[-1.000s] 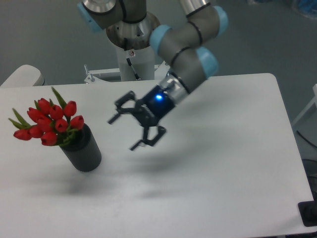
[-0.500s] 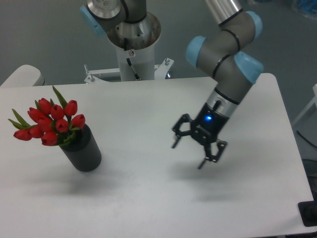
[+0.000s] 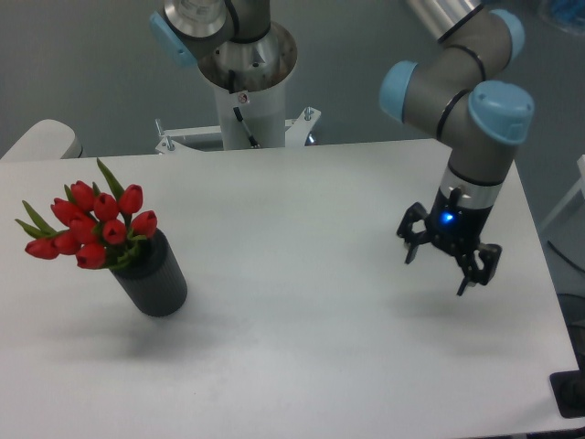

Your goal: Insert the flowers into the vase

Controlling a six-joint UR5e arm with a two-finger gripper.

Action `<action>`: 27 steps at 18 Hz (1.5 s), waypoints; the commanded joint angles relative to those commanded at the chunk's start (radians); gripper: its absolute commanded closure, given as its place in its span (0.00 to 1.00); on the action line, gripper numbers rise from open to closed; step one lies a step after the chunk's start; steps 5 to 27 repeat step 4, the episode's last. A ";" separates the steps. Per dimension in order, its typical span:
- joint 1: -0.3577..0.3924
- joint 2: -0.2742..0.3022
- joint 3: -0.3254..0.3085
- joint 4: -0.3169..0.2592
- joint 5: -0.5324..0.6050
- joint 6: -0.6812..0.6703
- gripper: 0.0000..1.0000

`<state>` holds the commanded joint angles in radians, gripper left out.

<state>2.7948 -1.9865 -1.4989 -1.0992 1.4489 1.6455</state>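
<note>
White table (image 3: 302,347) under a grey floor backdrop, arm base (image 3: 242,64) at the far edge. On the left side, dark ribbed vase (image 3: 154,279) standing upright, flowers (image 3: 91,224) set in its mouth, red buds and green leaves leaning out to the left. Well apart on the right, gripper (image 3: 445,268) hanging above the table, fingers spread wide, holding nothing, blue light lit on its wrist. Faint shadow beneath on the tabletop.

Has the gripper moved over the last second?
Yes. The gripper, open and empty, went rightward across the table, away from the vase holding the flowers.
</note>
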 joint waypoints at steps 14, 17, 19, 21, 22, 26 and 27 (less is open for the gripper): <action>0.029 0.008 0.061 -0.128 0.126 0.080 0.00; 0.029 0.008 0.061 -0.128 0.126 0.080 0.00; 0.029 0.008 0.061 -0.128 0.126 0.080 0.00; 0.029 0.008 0.061 -0.128 0.126 0.080 0.00; 0.029 0.008 0.061 -0.128 0.126 0.080 0.00; 0.029 0.008 0.061 -0.128 0.126 0.080 0.00; 0.029 0.008 0.061 -0.128 0.126 0.080 0.00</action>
